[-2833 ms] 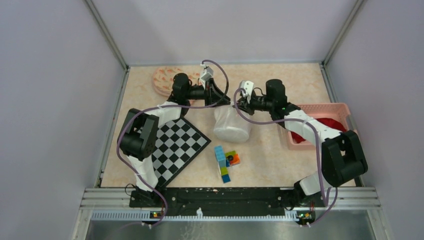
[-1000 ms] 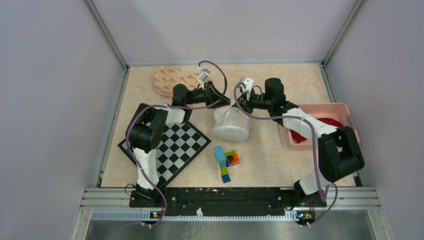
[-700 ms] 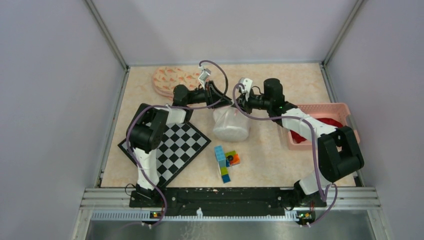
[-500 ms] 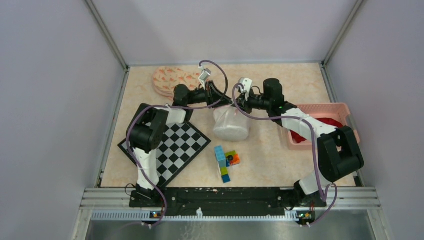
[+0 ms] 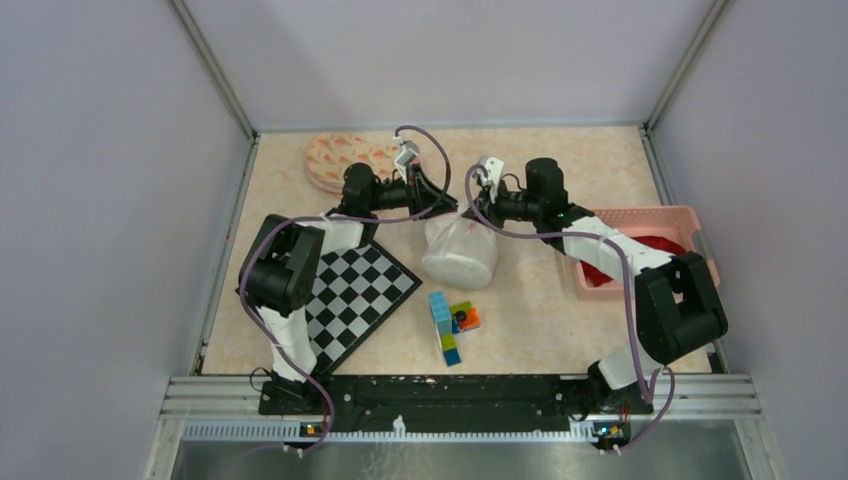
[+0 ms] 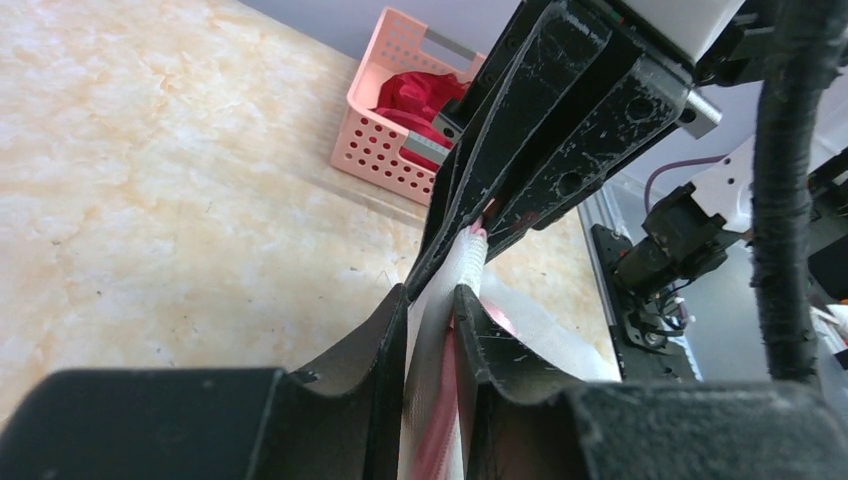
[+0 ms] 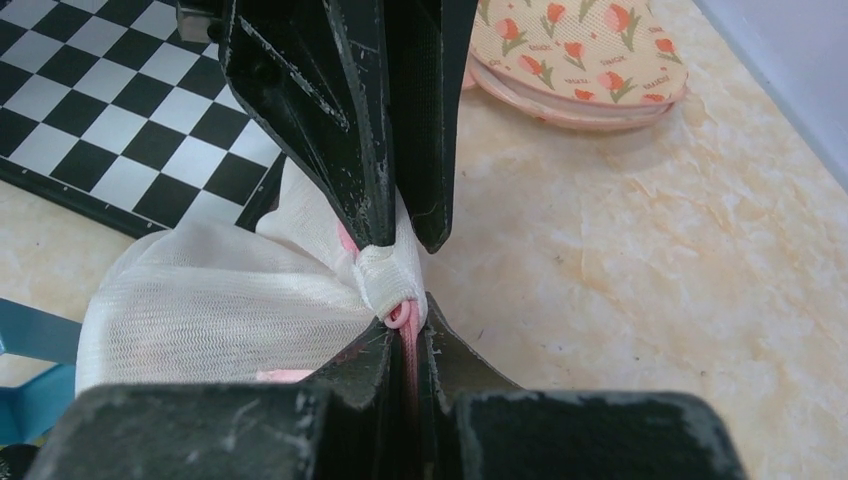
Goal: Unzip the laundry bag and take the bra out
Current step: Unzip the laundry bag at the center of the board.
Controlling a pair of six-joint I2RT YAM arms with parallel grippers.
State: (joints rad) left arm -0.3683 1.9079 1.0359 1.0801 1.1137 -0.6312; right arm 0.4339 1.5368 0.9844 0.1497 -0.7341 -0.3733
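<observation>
The white mesh laundry bag (image 5: 460, 257) lies mid-table, its far end lifted between both grippers. My left gripper (image 5: 447, 207) comes in from the left, part open around the bag's mesh and pink zipper tape (image 6: 440, 330). My right gripper (image 7: 405, 325) meets it head-on from the right, shut on the pink zipper pull (image 7: 402, 313) at the bag's tip. The two pairs of fingertips nearly touch. The bra is hidden inside the bag; only a faint pink patch (image 7: 285, 376) shows through the mesh.
A black-and-white checkerboard (image 5: 350, 290) lies left of the bag. Stacked toy blocks (image 5: 450, 322) sit in front of it. A pink basket (image 5: 650, 213) holding red cloth stands at the right. A tulip-print pad (image 5: 335, 160) lies at the back left.
The left arm's elbow has swung back to the left and the bag has shifted slightly left. Only the right gripper stays pinched on the bag's tip.
</observation>
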